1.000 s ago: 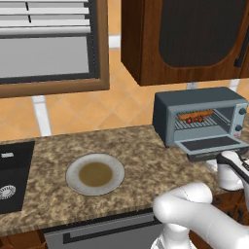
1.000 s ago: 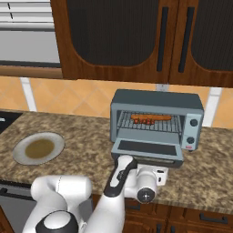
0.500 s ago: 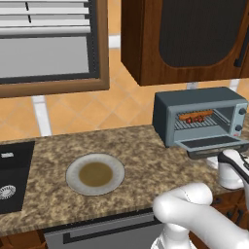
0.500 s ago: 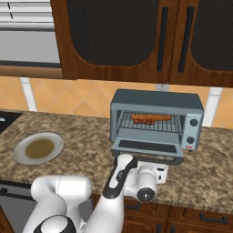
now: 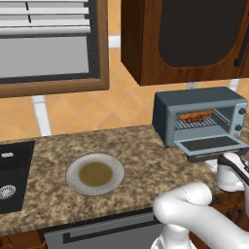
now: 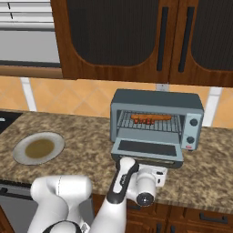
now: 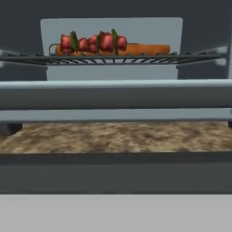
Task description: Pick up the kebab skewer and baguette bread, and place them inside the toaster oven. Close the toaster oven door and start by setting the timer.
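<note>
We see the kebab skewer point(image 7: 93, 42) and the baguette bread point(image 7: 145, 48) lying side by side on the wire rack point(image 7: 113, 59) inside the toaster oven point(image 6: 157, 120), while the plate point(image 5: 95, 173) on the counter point(image 5: 141, 160) holds no food. The toaster oven door point(image 6: 148, 149) hangs open, roughly level. Compared with a second ago, the hand has dropped slightly beneath the door's front edge; the gripper point(image 6: 157, 175), jaws spread wide and holding nothing, sits just below it. We judge loading complete and the door-closing step beginning, with an upward push likely needed next.
</note>
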